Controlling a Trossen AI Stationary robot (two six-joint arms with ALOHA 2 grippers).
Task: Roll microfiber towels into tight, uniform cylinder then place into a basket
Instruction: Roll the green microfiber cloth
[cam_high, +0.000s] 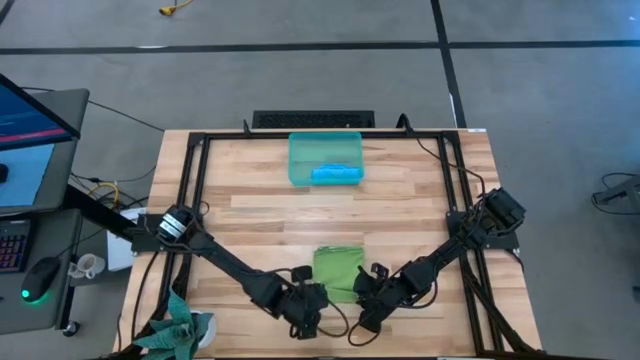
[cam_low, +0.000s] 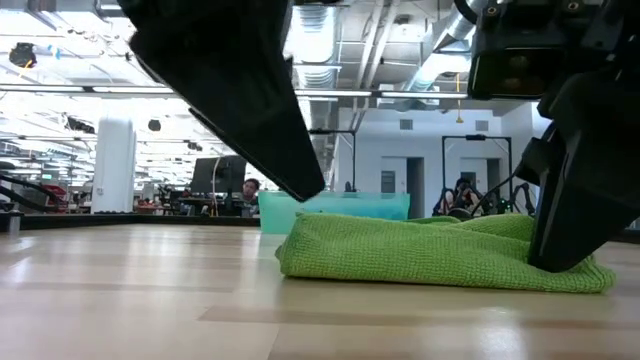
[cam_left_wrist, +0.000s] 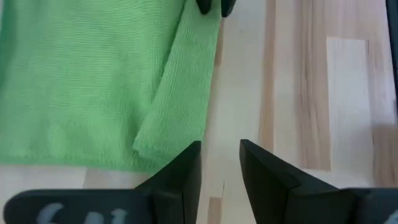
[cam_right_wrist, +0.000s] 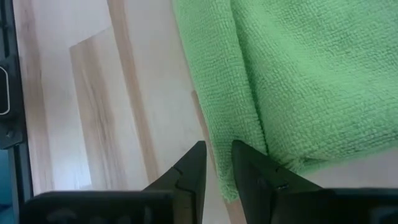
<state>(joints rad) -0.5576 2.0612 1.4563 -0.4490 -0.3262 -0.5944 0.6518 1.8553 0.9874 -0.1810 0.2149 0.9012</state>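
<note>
The lime green towel (cam_high: 338, 270) lies flat near the table's front edge, with a fold along its side (cam_left_wrist: 177, 93). At the back stands the translucent teal basket (cam_high: 325, 158), and the sky blue towel (cam_high: 335, 174) lies inside it. My left gripper (cam_left_wrist: 221, 149) hangs open just off the green towel's near left corner, lifted above the wood, with nothing between its fingers. My right gripper (cam_right_wrist: 217, 149) is at the towel's near right corner. Its fingers are slightly apart, and the cloth's edge (cam_right_wrist: 225, 180) and bare wood show in the gap. My right gripper slants down from the near right. One finger (cam_low: 565, 240) reaches down to the green towel's right end (cam_low: 590, 275). The cloth does not fill the gap between the fingers. I cannot tell whether the finger touches the towel, which lies flat on the table.
A darker teal cloth (cam_high: 180, 330) lies at the front left corner. Black frame rails (cam_high: 190, 200) run along the table's sides and back. A monitor, keyboard and mouse stand off the left edge. Bare wood lies between the green towel and the basket. People sit in the room beyond.
</note>
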